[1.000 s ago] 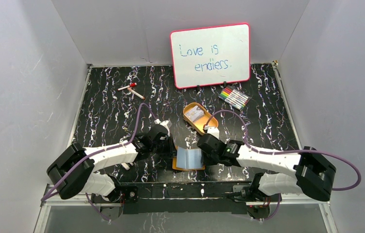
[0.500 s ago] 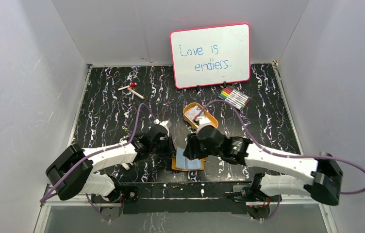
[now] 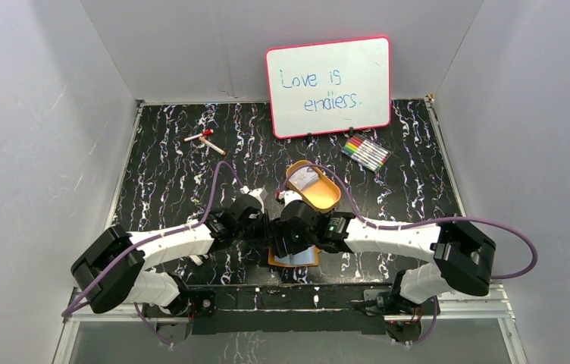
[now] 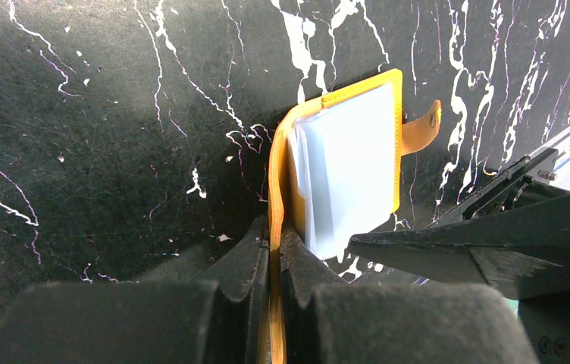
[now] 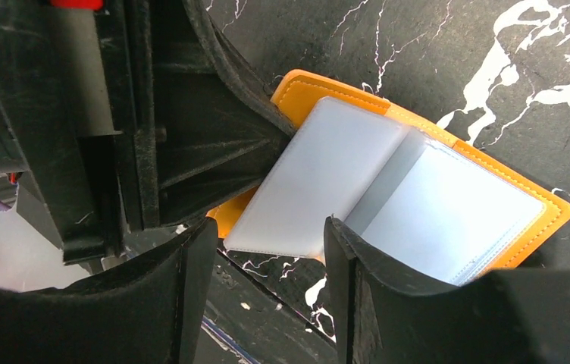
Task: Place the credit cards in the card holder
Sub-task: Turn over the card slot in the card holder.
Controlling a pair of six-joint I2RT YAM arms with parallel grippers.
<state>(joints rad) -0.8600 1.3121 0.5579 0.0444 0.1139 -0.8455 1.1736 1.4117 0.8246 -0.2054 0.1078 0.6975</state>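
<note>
The card holder (image 3: 294, 260) lies open near the worktop's (image 3: 168, 182) front edge, at about 6 o'clock, with its pale inner pockets facing up and its orange rim showing along the near side. Both arms meet right over it.

The left fingers (image 4: 248, 258) come in from 9 o'clock and are pinched shut on the orange cover at the holder's left edge, which stands up thin between them. The right fingers (image 5: 350, 265) stand apart above the pale pockets. The loose corner of one pale leaf lies in the gap between them, and I cannot tell whether either finger touches it. The two sets of fingers are crowded close together at that left edge. The holder's right half and its little orange tab (image 4: 423, 129) lie uncovered.

At 12 to 1 o'clock from the holder, just beyond the right arm's wrist, sits a yellow tray (image 3: 328, 199) with the cards (image 3: 306, 180) lying in it.

Farther out at 1 o'clock is a pack of coloured markers (image 3: 365, 153), near the foot of a whiteboard (image 3: 328, 86) propped at the back edge at 12. A red-capped pen (image 3: 205, 139) lies well apart at 10 o'clock.

Broad stretches of marbled worktop run from the holder toward the side walls at 3 and 9 o'clock.
</note>
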